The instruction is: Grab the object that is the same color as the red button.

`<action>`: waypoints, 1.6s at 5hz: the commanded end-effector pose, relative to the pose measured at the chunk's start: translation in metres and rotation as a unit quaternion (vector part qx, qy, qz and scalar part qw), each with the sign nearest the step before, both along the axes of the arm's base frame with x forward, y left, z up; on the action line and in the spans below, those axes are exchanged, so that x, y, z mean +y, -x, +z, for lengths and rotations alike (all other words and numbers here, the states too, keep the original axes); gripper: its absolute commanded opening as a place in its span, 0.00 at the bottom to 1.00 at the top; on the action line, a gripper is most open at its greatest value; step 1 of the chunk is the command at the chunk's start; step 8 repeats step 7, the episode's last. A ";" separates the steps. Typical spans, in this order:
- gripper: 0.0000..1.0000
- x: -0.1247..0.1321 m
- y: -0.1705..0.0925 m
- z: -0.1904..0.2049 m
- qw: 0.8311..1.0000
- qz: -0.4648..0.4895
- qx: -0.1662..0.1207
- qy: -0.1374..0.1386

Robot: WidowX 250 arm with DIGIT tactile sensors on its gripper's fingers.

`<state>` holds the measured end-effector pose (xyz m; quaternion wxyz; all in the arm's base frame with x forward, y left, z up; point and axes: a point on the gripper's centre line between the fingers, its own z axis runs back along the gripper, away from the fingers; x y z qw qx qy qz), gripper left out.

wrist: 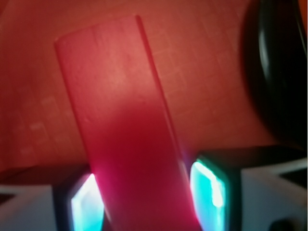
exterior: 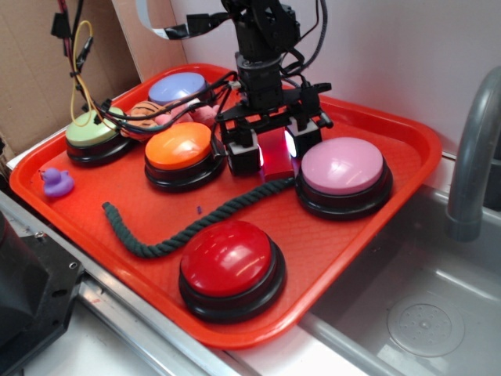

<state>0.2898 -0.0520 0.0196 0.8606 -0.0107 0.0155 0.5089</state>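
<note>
Red and flat, the block (wrist: 132, 144) lies on the orange-red tray (exterior: 376, 243) between the gripper (exterior: 274, 150) pads. The jaws sit over half open around it; most likely they touch it. The red button (exterior: 228, 258) sits well apart.

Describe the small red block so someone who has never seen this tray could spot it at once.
Start at the orange-red tray and find the gripper lowered between the orange button and the pink button. The red block lies between its lit fingers. Unlike the round domed buttons beside it, it is flat, plain and rectangular.

Glossy red button (exterior: 231, 257); block (wrist: 130, 130) seemingly smooth.
</note>
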 end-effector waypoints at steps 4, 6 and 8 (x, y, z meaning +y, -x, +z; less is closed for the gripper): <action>0.00 0.032 0.030 0.130 0.936 -0.350 -0.027 -0.023; 0.00 0.064 0.057 0.145 0.905 -0.425 -0.016 -0.011; 0.00 0.073 0.062 0.148 0.899 -0.437 -0.026 -0.024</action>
